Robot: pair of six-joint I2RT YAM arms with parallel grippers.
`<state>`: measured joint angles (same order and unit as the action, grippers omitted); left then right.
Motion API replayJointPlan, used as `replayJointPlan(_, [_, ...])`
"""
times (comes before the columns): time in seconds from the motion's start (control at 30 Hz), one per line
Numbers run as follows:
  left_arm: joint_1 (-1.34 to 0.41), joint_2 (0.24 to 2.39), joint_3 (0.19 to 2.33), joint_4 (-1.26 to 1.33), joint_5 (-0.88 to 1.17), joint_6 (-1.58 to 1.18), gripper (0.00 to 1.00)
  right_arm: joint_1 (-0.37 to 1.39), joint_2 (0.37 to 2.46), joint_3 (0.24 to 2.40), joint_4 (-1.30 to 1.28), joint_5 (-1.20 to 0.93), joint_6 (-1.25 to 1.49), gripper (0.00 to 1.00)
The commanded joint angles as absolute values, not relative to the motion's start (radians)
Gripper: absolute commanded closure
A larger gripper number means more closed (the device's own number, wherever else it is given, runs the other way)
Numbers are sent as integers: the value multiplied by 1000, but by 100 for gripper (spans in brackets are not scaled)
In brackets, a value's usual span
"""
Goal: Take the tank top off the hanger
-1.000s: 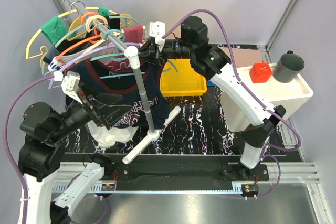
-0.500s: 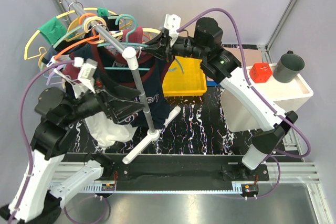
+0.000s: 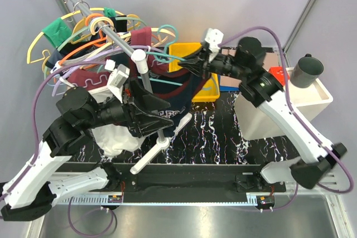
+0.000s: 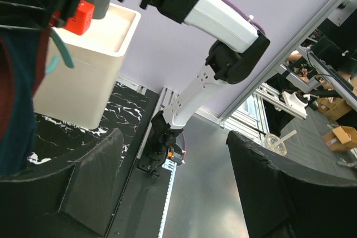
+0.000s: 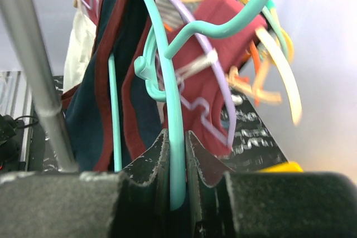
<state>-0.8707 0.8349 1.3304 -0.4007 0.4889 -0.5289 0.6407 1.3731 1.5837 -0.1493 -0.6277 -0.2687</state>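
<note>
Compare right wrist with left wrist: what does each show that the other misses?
Right wrist only: the right hand shut on the hanger's teal arm, the rack pole, a maroon shirt behind. Left wrist only: the left hand open with nothing between its fingers, the right arm's white links, the white bin carrying a red cube. Both: the navy tank top with maroon trim, and a piece of the teal hanger; in the left wrist view only slivers at the left edge.
</note>
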Motion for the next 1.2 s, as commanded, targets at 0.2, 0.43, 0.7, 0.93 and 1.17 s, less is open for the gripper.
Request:
replayJointPlan(0.2, [-1035, 945, 1443, -364, 330, -413, 21, 604, 982, 1252, -138, -410, -161, 100])
replayJointPlan(0.43, [-1113, 1074, 1535, -356, 226, -414, 21, 604, 700, 1109, -271, -144, -12, 100])
replayJointPlan(0.7, [-1196, 1212, 1632, -370, 4, -358, 24, 604, 493, 1060, -472, -6, 78, 100])
replayJointPlan(0.93, [-1239, 1394, 1882, -553, -333, -267, 28, 604, 407, 1066, -571, 35, 84, 100])
replayJointPlan(1.17, [-1238, 1537, 2051, -661, -452, -282, 37, 604, 339, 1054, -610, 90, 109, 100])
